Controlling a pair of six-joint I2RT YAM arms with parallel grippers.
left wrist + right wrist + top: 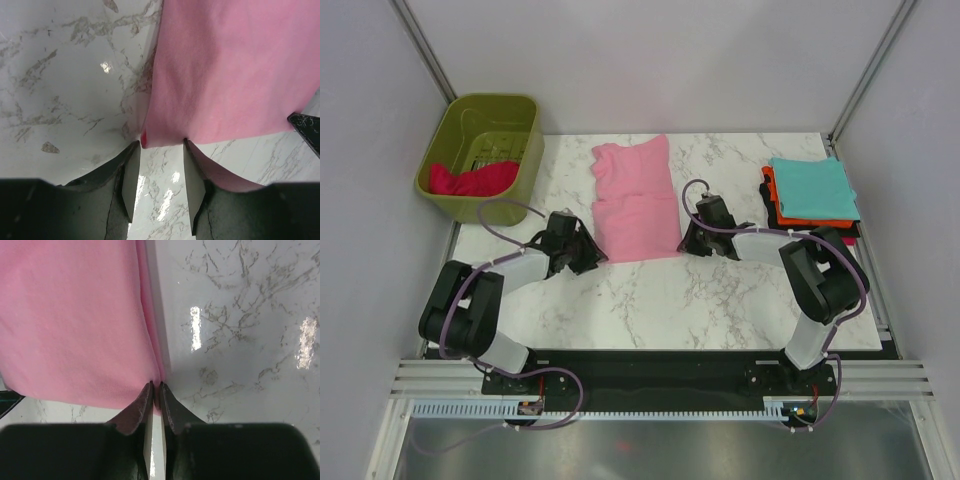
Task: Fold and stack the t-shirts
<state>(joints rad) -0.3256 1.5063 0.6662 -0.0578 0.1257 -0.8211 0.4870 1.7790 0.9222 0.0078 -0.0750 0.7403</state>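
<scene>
My right gripper [156, 386] is pinched tight on the near right corner of the pink t-shirt [635, 200], which lies flat on the marble table [720, 300]. My left gripper [162, 144] stands parted at the near left corner, not yet clamped.

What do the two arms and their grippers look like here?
Both the left arm and right arm have bulky black joints, white link covers and looping lilac cables. The left gripper and right gripper are black. The wrist views show dark wedge-shaped fingers with flat inner faces.
</scene>
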